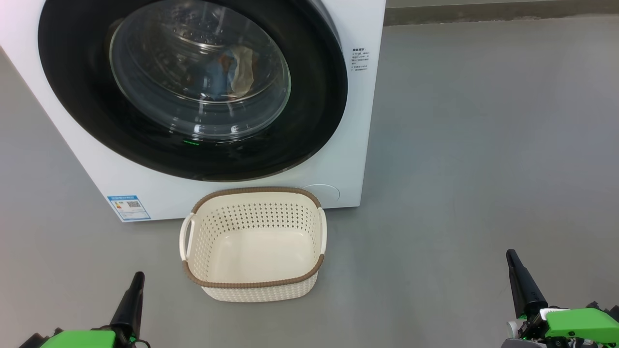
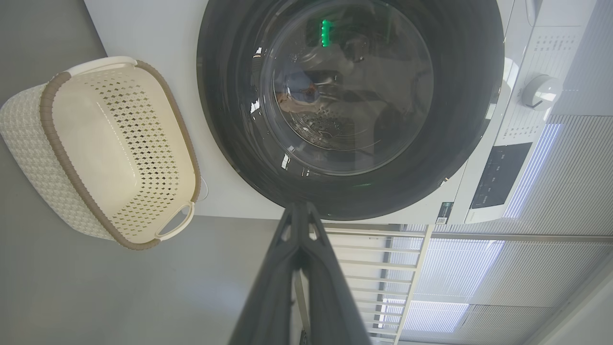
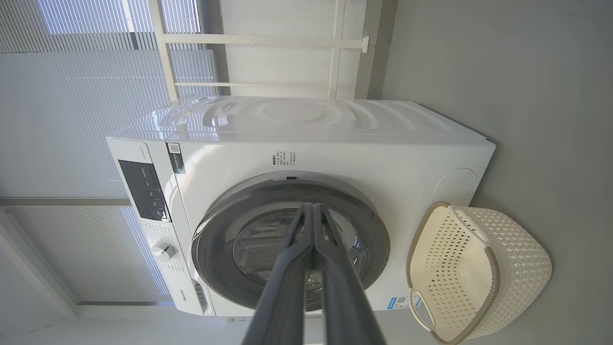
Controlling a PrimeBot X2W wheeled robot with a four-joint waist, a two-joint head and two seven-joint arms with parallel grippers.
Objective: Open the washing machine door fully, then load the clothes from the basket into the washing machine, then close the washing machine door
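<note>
Checking state against the task: by my read all three steps are done.

- Door (image 1: 193, 87): sits flush in the washer (image 1: 72, 145) front, black rim seated all round. No gap that I can spot in the head view or either wrist view.
- Clothes (image 1: 237, 70): inside the washer, seen through the door glass as a blue patch with a bit of orange and a cream fold, lying in the drum. Can't count garments through the bulged glass.
- Basket (image 1: 256, 191): on the floor just in front of the washer, below the door, upright, bare bottom showing, nothing in it. Its far rim is close to the washer's front panel; touching or not, can't tell.
- Left gripper (image 1: 138, 278): well back from the washer, toward its left side as the robot faces it. Jaws pressed together, nothing between them.
- Right gripper (image 1: 511, 256): well back from the washer, out past its right edge. Jaws pressed together too, nothing pinched.
- Neither gripper is touching the washer or anything else.

Left to do: nothing on the list, as far as I can judge. One open item is whether the latch actually caught. Flush seating suggests it did, but the pictures can't confirm it.
</note>
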